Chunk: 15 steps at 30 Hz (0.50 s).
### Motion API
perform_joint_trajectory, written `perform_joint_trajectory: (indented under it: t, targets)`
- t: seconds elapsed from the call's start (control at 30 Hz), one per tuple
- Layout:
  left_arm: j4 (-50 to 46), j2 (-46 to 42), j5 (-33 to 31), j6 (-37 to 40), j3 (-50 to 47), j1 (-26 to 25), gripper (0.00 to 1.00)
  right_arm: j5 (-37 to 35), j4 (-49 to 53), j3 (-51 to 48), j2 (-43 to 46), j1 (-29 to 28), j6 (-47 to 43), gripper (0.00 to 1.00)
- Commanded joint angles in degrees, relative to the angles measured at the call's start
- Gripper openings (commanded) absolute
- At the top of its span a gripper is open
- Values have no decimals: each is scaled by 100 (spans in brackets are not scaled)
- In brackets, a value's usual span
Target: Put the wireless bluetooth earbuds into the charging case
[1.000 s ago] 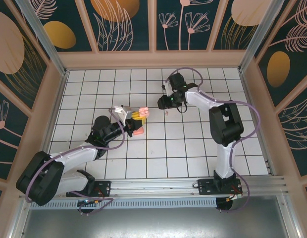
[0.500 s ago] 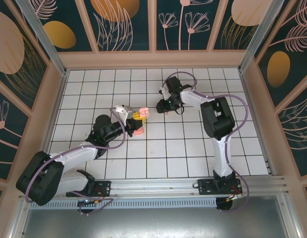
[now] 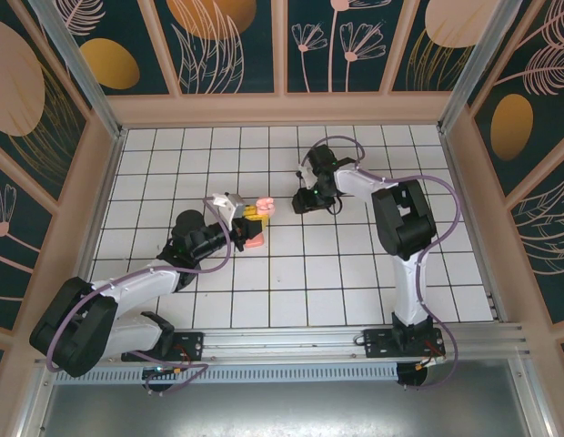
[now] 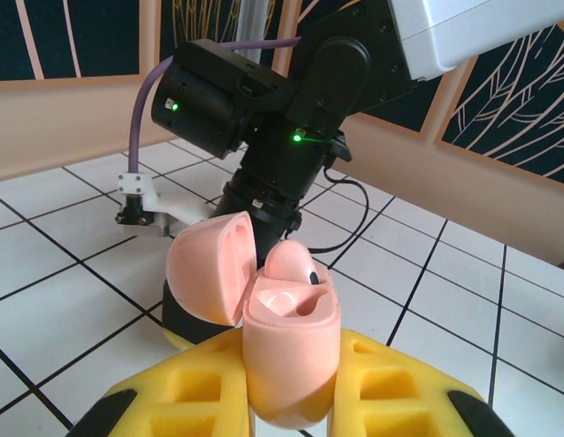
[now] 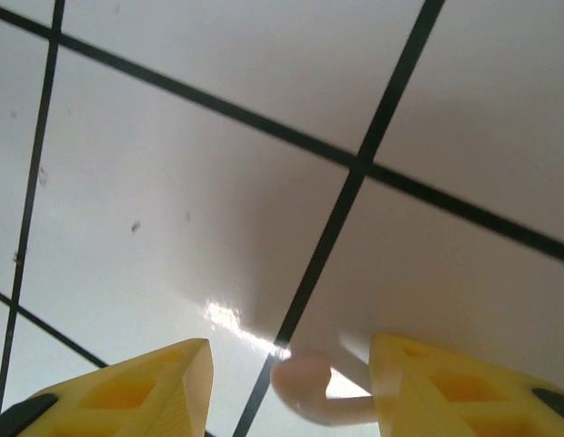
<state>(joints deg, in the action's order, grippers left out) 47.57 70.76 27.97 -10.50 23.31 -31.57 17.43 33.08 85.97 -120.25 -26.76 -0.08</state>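
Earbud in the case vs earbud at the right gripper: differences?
Seated earbud sits in the open charging case clamped by the left gripper; loose earbud lies on a floor tile within the open right gripper. Seated earbud shows a dark spot; loose earbud shows none. Both pale pink.

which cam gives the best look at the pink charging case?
Left wrist: the pale pink plastic clamshell charging case sits close-up between yellow fingers, lid open, one pink earbud seated. Top external shows a small pink blob at the left arm's tip.
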Motion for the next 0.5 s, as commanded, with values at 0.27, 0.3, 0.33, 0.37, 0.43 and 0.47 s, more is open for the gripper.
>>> perform_joint_trajectory:
  t: [0.27, 0.3, 0.33, 0.37, 0.43, 0.47]
  targets:
    - [-3, -10, 58, 90, 182, -1, 6, -200, 719, -185, 681, -28, 161, 50]
    - [-2, -10, 53, 92, 185, -7, 6, -309, 740, -138, 718, -34, 159, 50]
    - [-4, -10, 59, 88, 187, -5, 6, -428, 775, -57, 725, -31, 142, 50]
    - [-11, -10, 63, 90, 199, -3, 6, -554, 837, 36, 712, -40, 106, 50]
    - [-20, -10, 68, 97, 202, -5, 6, -779, 972, 265, 608, -58, 17, 49]
    - [-26, -10, 56, 99, 209, -1, 6, -885, 1049, 380, 518, -72, -31, 49]
